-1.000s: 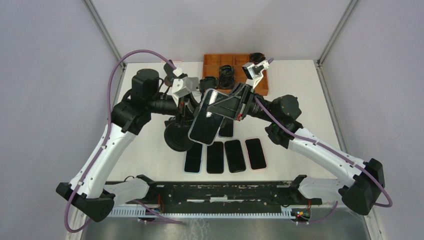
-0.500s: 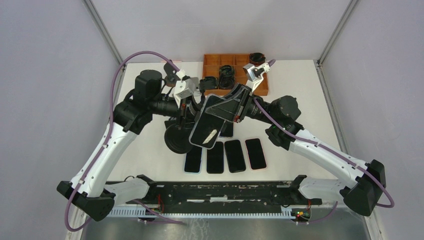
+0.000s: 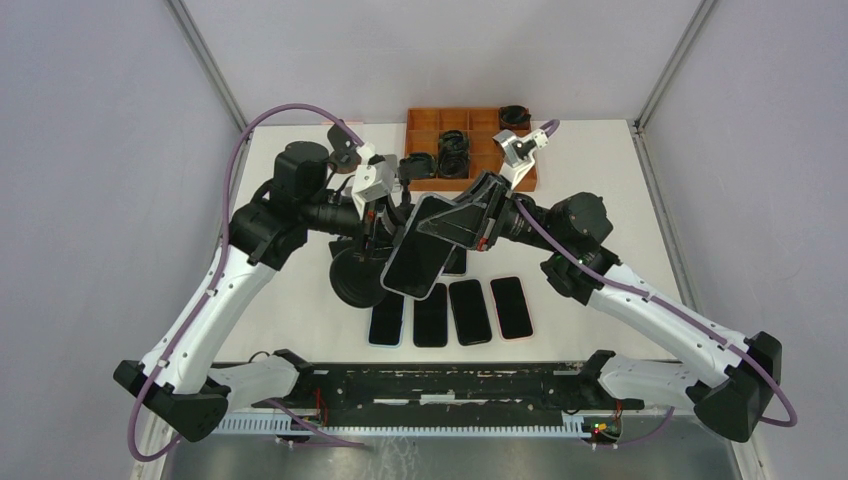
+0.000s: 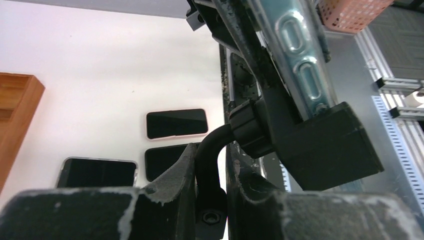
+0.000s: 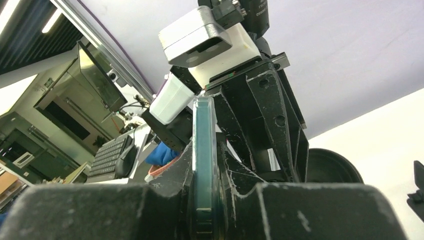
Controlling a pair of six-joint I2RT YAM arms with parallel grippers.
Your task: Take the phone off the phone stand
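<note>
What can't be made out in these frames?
Top view: whether the phone is free of the phone stand cradle; left pincer and right pincer cover the joint.
Right wrist: phone edge-on, screen unreadable; pincer fingers hide its lower end.
Top view: orange tray contents too small.

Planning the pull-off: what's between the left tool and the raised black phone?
The black stand's curved neck, clamped in the left tool, then its blocky head, per the left wrist view.
</note>
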